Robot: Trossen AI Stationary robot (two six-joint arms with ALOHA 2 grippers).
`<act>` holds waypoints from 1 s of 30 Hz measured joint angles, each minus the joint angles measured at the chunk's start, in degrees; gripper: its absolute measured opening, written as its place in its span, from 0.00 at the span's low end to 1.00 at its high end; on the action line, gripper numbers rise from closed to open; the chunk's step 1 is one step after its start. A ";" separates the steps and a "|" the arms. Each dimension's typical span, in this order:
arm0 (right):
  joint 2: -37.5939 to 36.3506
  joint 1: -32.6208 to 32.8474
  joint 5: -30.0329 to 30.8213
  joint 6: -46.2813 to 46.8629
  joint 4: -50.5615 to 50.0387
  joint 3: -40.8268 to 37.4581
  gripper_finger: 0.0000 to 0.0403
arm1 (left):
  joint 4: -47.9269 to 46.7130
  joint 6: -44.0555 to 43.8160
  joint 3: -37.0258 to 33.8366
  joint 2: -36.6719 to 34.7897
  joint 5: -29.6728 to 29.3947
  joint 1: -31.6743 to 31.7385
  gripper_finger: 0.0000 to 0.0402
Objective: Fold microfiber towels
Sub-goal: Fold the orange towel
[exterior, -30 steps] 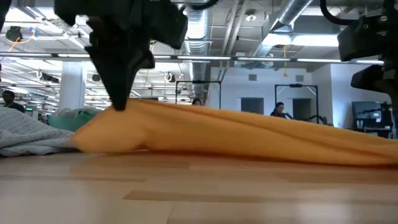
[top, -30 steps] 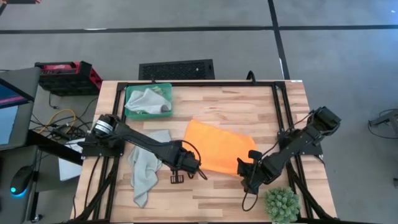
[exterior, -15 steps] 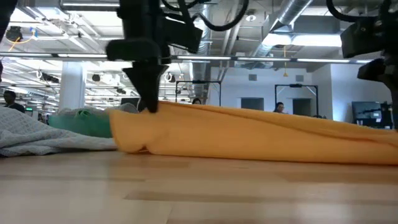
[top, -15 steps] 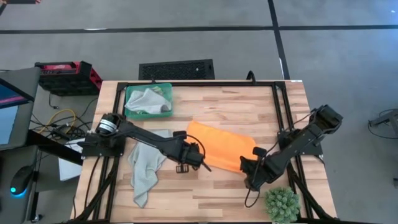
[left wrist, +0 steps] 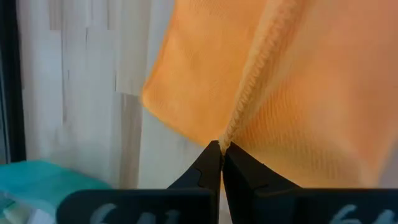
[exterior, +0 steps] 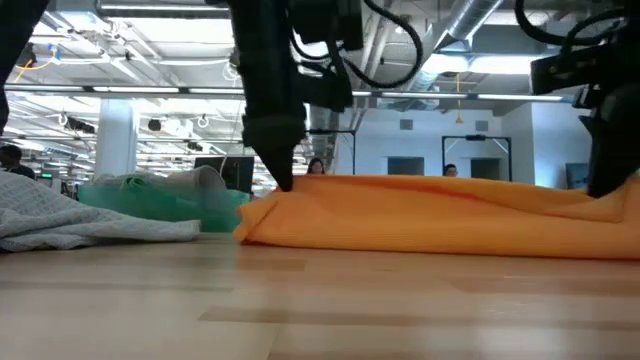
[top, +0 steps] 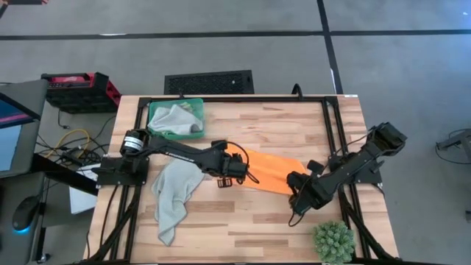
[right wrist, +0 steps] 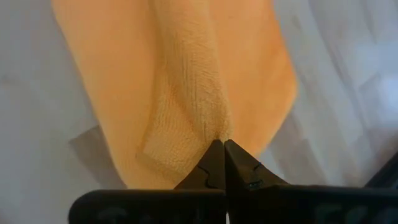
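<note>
Orange towel lies mid-table, each end pinched: left gripper at its left edge, right gripper at its right. Fold under way, I judge; next, lay the edge down and release.

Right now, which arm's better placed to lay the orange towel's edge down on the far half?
Neither alone. The left tool and right tool are each shut on a corner of the bright orange microfiber towel, mid-fold. The left is farther across, so the right probably has more travel left.
</note>
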 joint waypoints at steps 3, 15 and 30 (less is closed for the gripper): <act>0.00 -1.48 1.80 -0.01 -0.57 0.00 0.02 | -0.01 0.15 -0.04 1.39 -2.07 0.92 0.00; 0.00 -7.41 6.18 -0.48 -5.69 0.00 0.01 | 3.64 2.45 -0.06 1.42 -8.35 3.48 0.00; 0.00 -9.15 5.04 -0.52 -6.06 0.00 0.10 | 6.45 2.39 -0.55 1.47 -7.84 6.46 0.00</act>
